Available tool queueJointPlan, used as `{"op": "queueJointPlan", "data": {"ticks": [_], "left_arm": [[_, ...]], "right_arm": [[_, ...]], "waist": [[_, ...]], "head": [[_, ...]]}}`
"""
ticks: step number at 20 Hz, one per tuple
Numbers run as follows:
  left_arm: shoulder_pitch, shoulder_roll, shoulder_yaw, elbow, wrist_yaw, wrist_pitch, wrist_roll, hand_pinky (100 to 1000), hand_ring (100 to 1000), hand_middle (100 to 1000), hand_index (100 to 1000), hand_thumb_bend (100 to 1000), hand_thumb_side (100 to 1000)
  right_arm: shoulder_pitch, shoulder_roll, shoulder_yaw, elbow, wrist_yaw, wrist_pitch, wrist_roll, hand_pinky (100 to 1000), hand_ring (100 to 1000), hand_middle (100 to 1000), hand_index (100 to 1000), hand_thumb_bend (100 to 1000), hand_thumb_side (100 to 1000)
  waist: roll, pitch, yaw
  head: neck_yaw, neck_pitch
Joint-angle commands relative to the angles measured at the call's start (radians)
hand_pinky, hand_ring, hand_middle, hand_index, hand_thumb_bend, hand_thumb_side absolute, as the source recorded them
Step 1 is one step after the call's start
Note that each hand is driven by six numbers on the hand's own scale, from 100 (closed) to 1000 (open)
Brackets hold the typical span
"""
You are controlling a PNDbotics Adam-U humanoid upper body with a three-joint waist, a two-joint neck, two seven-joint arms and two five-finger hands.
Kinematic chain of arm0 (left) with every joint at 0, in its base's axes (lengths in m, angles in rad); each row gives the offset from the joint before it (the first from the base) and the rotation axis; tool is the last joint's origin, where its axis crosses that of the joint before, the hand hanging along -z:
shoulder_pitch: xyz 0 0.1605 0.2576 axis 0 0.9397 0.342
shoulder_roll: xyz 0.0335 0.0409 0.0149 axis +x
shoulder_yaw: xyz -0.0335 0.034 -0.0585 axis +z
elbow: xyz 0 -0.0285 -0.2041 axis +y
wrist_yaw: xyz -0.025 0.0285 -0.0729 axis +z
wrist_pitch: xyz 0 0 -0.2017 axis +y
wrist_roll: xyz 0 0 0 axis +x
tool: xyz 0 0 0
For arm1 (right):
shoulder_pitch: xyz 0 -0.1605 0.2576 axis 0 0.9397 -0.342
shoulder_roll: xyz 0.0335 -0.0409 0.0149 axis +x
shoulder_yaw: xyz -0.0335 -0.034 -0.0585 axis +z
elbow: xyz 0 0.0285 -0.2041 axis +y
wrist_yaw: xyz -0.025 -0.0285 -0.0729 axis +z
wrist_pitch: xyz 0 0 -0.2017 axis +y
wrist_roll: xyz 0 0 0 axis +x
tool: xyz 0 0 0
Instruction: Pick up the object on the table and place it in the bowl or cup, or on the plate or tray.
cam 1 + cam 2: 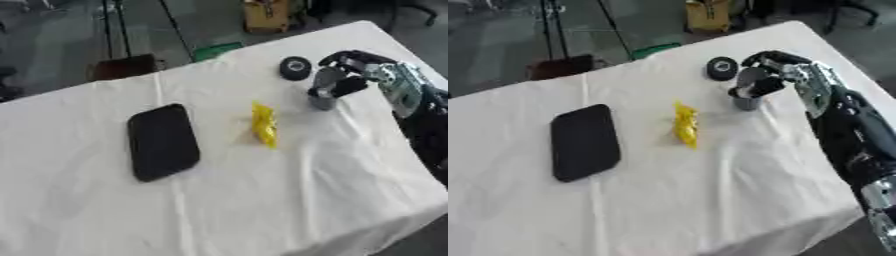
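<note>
Right eye view shows the right hand curled around a small grey cup on the white-clothed counter, near a crumpled yellow packet and flat black rectangular tray.

I see the packet mid-table. Left of the packet lies the tray; right and behind it stands the cup; the round object sits farther behind.

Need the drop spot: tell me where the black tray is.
The black tray lies flat on the white tablecloth, left of centre in both views, with the yellow packet to its right.
</note>
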Motion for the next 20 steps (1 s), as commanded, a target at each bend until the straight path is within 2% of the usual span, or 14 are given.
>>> {"op": "queueJointPlan", "data": {"ticks": [1,2,3,5,7,9,10,11,13,20], "left_arm": [[-0.014,0.011,0.002,-0.012,0.003,-0.002,-0.004,716,822,873,910,548,1000],[-0.015,0.011,0.002,-0.012,0.003,-0.002,-0.005,716,822,873,910,548,1000],[-0.015,0.01,0.002,-0.012,0.003,-0.001,-0.005,716,822,873,910,547,1000],[-0.015,0.009,0.002,-0.012,0.003,-0.001,-0.006,716,822,873,910,546,1000],[-0.015,0.009,0.002,-0.012,0.003,-0.001,-0.006,715,823,874,911,545,1000],[-0.015,0.009,0.002,-0.012,0.004,-0.001,-0.006,715,822,874,911,545,1000],[-0.015,0.009,0.002,-0.012,0.004,-0.001,-0.007,715,822,874,911,545,1000],[-0.015,0.009,0.002,-0.012,0.004,-0.001,-0.007,715,823,874,911,543,1000],[-0.016,0.008,0.002,-0.012,0.004,-0.001,-0.007,715,823,875,911,540,1000],[-0.016,0.007,0.003,-0.011,0.005,0.0,-0.007,714,824,876,912,531,1000]], "right_arm": [[-0.028,-0.013,-0.004,-0.001,0.005,0.003,-0.002,751,842,889,923,530,571],[-0.028,-0.012,-0.004,0.002,0.007,0.004,0.0,751,842,889,923,530,571],[-0.029,-0.011,-0.004,0.004,0.009,0.006,0.001,709,822,885,920,443,505],[-0.029,-0.01,-0.004,0.009,0.013,0.012,0.004,667,798,884,919,373,428],[-0.028,-0.009,-0.004,0.011,0.014,0.018,0.008,597,751,880,916,248,293],[-0.028,-0.009,-0.003,0.012,0.013,0.024,0.014,580,743,879,914,174,225],[-0.028,-0.01,-0.003,0.012,0.012,0.027,0.017,580,743,879,914,174,225],[-0.028,-0.01,-0.003,0.012,0.011,0.029,0.019,573,739,877,912,101,159],[-0.027,-0.01,-0.003,0.011,0.009,0.034,0.021,566,734,876,909,100,100],[-0.024,-0.012,-0.003,0.001,-0.015,0.05,0.012,552,711,874,900,100,100]], "waist": [[-0.005,-0.012,0.003],[-0.005,-0.012,0.003],[-0.005,-0.011,0.004],[-0.005,-0.011,0.005],[-0.005,-0.011,0.005],[-0.006,-0.01,0.006],[-0.006,-0.01,0.006],[-0.007,-0.01,0.006],[-0.007,-0.009,0.006],[-0.008,-0.01,0.006]], "head": [[-0.002,0.004],[-0.003,0.004],[-0.003,0.004],[-0.003,0.004],[-0.004,0.004],[-0.004,0.004],[-0.003,0.004],[-0.003,0.004],[-0.003,0.004],[-0.005,0.004]]}}
